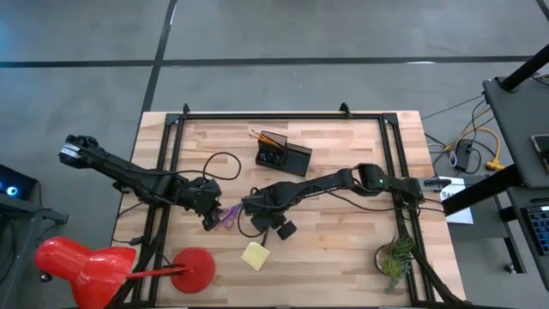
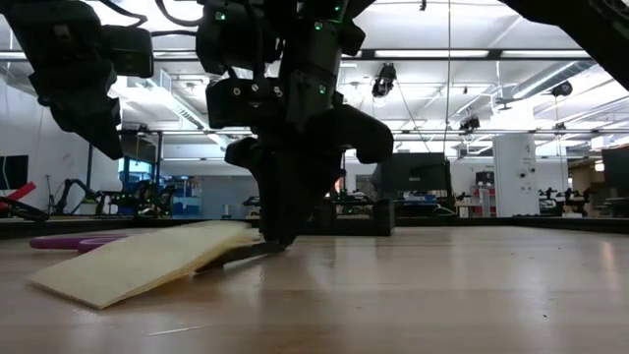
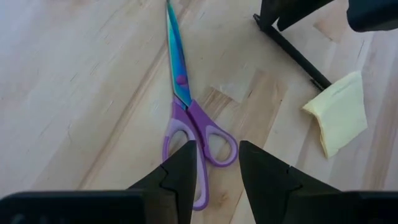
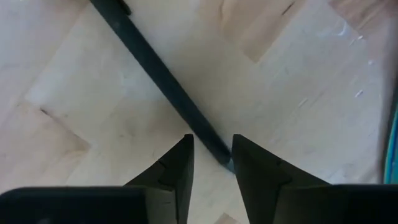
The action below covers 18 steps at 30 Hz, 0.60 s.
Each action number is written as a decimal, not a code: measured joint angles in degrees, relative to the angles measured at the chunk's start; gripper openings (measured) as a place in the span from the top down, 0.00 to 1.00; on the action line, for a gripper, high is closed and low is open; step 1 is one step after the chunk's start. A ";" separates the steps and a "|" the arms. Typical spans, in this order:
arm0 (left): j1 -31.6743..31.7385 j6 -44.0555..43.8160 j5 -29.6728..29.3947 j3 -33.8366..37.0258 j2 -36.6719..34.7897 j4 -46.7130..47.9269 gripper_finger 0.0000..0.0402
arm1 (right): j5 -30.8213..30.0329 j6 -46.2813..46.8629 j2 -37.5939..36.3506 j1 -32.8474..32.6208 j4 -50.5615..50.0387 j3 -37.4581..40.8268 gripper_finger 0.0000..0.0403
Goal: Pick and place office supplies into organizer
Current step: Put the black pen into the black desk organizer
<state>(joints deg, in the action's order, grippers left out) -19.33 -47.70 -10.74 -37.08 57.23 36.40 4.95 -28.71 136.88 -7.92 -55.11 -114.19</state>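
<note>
Purple-handled scissors [image 3: 186, 112] lie flat on the wood. My left gripper [image 3: 217, 146] hangs open just above their handle loops without touching them. A black pen [image 4: 155, 74] lies on the table. My right gripper [image 4: 211, 140] points down at it, open, its fingers on either side of the pen's end. A yellow sticky-note pad [image 1: 256, 255] lies near the front, one edge raised in the low view [image 2: 147, 261]. The black organizer [image 1: 283, 157] stands at the far middle with orange pens [image 1: 260, 136] sticking out of it. My right gripper comes from above, fingers across the black pen at its end [image 4: 221, 155]. That end lies close to the inner edge of one finger [image 4: 249, 168]; whether it touches, I cannot tell. The pen lies flat on the table.
A red lamp-like object [image 1: 86, 262] fills the near left corner, its round base [image 1: 196, 268] close to the pad. A green plant [image 1: 395, 259] sits at the near right. Black frame rails [image 1: 283, 115] border the table, and a cable loop [image 1: 225, 163] lies left of the organizer.
</note>
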 joint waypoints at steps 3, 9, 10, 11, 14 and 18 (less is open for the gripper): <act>0.00 -0.02 0.01 0.00 0.00 -0.02 0.74 | 0.01 -0.37 0.00 0.00 0.87 0.42 0.76; 0.00 -0.02 0.00 -0.26 0.00 -0.21 0.74 | 0.02 0.93 0.00 0.04 1.00 1.17 0.80; 0.00 -0.04 0.00 -0.27 0.00 -0.28 0.74 | 0.02 1.92 0.00 0.04 0.48 1.38 0.80; 0.00 -0.05 0.02 -0.26 0.00 -0.38 0.74 | 0.02 3.05 0.00 0.06 0.01 1.75 0.81; 0.00 -0.05 0.02 -0.20 0.00 -0.46 0.74 | 0.10 7.21 -0.19 0.20 -0.66 2.96 0.84; 0.00 0.00 0.00 -0.26 0.11 -0.99 0.74 | 0.17 15.58 -0.42 0.20 -1.23 4.37 0.89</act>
<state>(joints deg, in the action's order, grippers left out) -19.33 -47.70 -10.74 -37.34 57.34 35.41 5.13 -13.13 136.46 -7.73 -56.35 -109.82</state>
